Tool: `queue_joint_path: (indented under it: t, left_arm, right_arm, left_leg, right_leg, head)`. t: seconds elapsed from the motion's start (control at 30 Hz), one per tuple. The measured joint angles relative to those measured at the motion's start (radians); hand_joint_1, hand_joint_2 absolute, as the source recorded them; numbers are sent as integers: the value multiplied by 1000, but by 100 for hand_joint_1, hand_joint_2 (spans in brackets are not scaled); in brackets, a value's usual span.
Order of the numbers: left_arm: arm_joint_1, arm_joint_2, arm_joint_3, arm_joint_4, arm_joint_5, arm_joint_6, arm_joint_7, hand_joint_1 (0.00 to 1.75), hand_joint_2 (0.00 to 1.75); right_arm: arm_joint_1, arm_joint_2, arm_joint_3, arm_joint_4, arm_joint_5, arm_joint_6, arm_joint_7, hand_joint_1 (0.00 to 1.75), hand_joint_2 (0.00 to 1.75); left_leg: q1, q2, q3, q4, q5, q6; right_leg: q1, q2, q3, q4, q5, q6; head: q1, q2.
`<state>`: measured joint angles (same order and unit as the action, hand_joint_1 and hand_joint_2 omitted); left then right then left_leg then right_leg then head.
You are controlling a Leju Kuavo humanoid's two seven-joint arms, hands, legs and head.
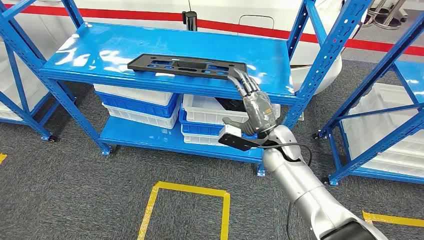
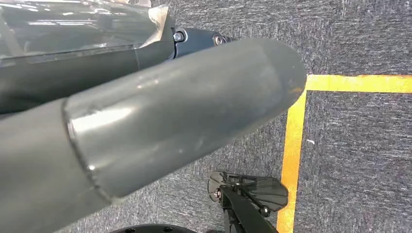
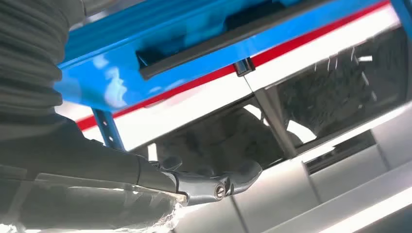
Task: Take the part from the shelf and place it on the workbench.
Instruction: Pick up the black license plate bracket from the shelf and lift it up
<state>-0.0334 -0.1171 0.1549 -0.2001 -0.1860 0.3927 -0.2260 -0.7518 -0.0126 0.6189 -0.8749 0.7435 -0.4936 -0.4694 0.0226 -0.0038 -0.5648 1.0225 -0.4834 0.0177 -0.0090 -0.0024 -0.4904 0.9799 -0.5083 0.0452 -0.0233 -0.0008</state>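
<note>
Long black slotted part [image 1: 186, 66] lying flat on upper shelf [image 1: 100, 47].

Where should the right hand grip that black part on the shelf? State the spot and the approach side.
Probably its near right end. The black part lies flat and long across the top shelf, and its right end reaches the front edge where the right hand already is. Come from the front, fingers over the top and thumb under the edge.

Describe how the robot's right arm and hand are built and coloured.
The right arm is smooth silver tubing with a black cable looping beside the wrist. The right robot hand has a grey ribbed cover, dark fingers and a thick grey thumb; a white-and-black camera block sits under the wrist.
</note>
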Motion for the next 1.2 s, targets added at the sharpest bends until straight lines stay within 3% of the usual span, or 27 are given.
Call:
queue_joint_path:
  t: [0.6,1.2]
  left_arm:
    - [-3,0,0,2,-28,10,27,0,0]
    - [-4,1,0,2,-42,-4,53,0,0]
  right_arm:
    - [-139,131,175,303,356,-16,245,0,175]
    - [-204,174,202,429,369,10,275,0,175]
  left_leg:
    - [0,0,0,0,0,0]
    - [-3,0,-1,3,-2,2]
  right_leg:
    - [0,0,0,0,0,0]
    - [-4,0,-2,-3,1,2]
  head:
    - [0,0]
    - [0,0]
